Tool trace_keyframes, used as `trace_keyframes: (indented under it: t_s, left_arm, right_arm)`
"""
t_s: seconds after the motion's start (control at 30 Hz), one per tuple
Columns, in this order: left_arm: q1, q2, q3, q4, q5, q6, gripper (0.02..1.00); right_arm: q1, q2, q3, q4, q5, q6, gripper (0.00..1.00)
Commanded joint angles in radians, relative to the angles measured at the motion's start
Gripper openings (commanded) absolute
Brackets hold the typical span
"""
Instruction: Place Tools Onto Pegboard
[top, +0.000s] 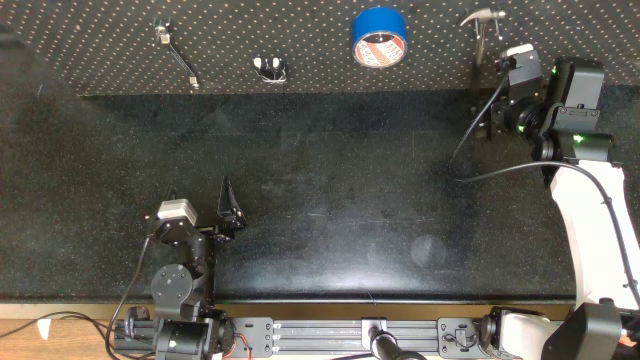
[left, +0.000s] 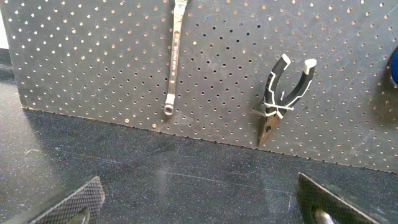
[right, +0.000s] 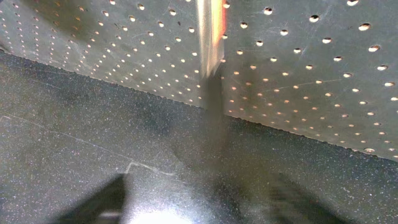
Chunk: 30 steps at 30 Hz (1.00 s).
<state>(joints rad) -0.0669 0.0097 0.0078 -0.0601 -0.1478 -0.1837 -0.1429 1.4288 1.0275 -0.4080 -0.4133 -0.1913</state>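
Up on the pegboard (top: 300, 30): wrench (top: 178, 55), pliers (top: 269, 68), blue tape roll (top: 379, 38), hammer (top: 484, 22) far right. Right gripper (top: 492, 105) just below the hammer's handle, fingers spread, clamping nothing. Left gripper (left: 199, 202) well above the table (top: 350, 180), well back, fingers wide apart too.

A black speckled worktop (top: 330, 200) catches soft glints of light; a pale wooden surface (top: 625, 95) shows past its near edge.
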Motion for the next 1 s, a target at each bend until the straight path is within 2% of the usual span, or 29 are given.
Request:
trace_keyframes:
  t_s: [0.03, 0.13, 0.27, 0.33, 0.43, 0.57, 0.7, 0.8, 0.83, 0.93, 1.0]
  left_arm:
    - [0.002, -0.006, -0.002, -0.005, 0.006, -0.002, 0.998]
    - [0.002, -0.006, -0.002, -0.005, 0.006, -0.002, 0.996]
    - [0.002, -0.006, -0.002, -0.005, 0.006, -0.002, 0.996]
    - [0.002, -0.006, -0.002, -0.005, 0.006, -0.002, 0.996]
    - [0.002, -0.006, -0.002, -0.005, 0.006, -0.002, 0.998]
    - [0.002, -0.006, -0.002, -0.005, 0.006, -0.002, 0.996]
    - [0.002, -0.006, -0.002, -0.005, 0.006, -0.002, 0.996]
    - [0.002, -0.006, -0.002, -0.005, 0.006, -0.002, 0.996]
    - [0.002, -0.006, -0.002, -0.005, 0.006, -0.002, 0.996]
    - [0.002, -0.006, -0.002, -0.005, 0.006, -0.002, 0.996]
    - [0.002, -0.006, -0.002, -0.005, 0.006, -0.002, 0.996]
  right_arm:
    - [0.003, 0.008, -0.004, -0.002, 0.014, 0.007, 0.998]
    - [0.003, -0.002, -0.076, 0.059, 0.036, 0.008, 0.998]
    - [0.003, -0.132, -0.431, 0.477, 0.037, 0.111, 1.000]
    - [0.003, -0.208, -0.568, 0.614, 0.048, 0.169, 1.000]
    - [0.003, -0.333, -0.702, 0.688, 0.100, 0.248, 1.000]
    - [0.003, -0.529, -0.813, 0.706, 0.139, 0.260, 1.000]
    - [0.003, -0.737, -0.933, 0.707, 0.143, 0.361, 1.000]
    - [0.003, -0.865, -0.958, 0.706, 0.144, 0.374, 1.000]
    - [0.003, -0.903, -0.958, 0.700, 0.161, 0.355, 1.000]
    - [0.024, -0.966, -0.958, 0.566, 0.275, 0.355, 1.000]
    - [0.051, -1.026, -0.959, 0.472, 0.291, 0.355, 1.000]
